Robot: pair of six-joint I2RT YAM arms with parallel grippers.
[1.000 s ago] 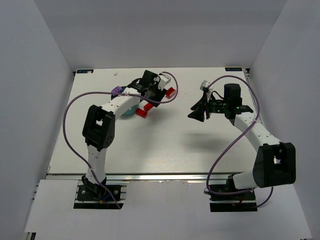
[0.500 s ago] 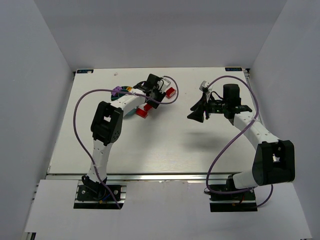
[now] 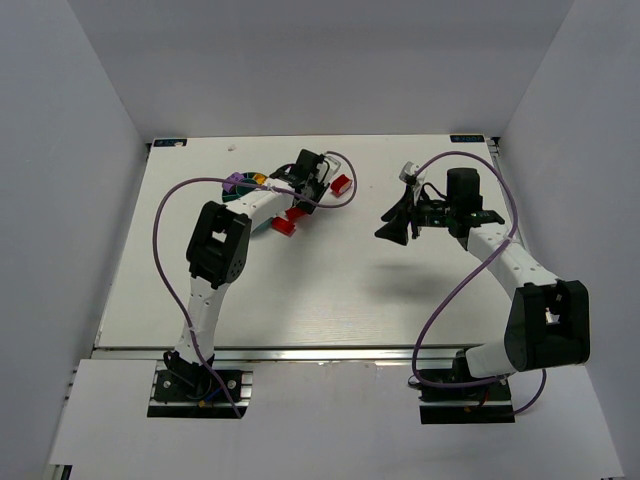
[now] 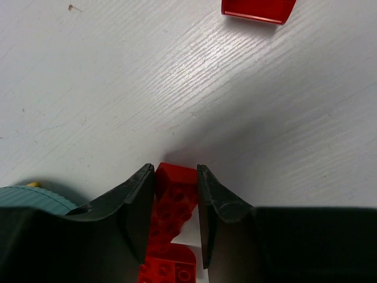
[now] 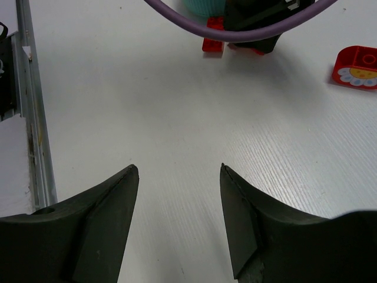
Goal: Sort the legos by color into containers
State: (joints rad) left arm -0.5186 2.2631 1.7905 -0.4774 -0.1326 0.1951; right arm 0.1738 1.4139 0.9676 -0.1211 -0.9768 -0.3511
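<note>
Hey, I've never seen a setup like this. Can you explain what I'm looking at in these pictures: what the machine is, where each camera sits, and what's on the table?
The machine is a pair of robot arms, a left arm and a right arm, bolted at the near edge of a white table. The wide picture looks down from above and behind them. The two close-ups come from a camera on each wrist, so the dark shapes at the bottom are that arm's own fingers. The left gripper is closed on a red brick, beside a ribbed teal cup. Another red piece lies apart on the table. The right gripper is open and holds nothing.
</note>
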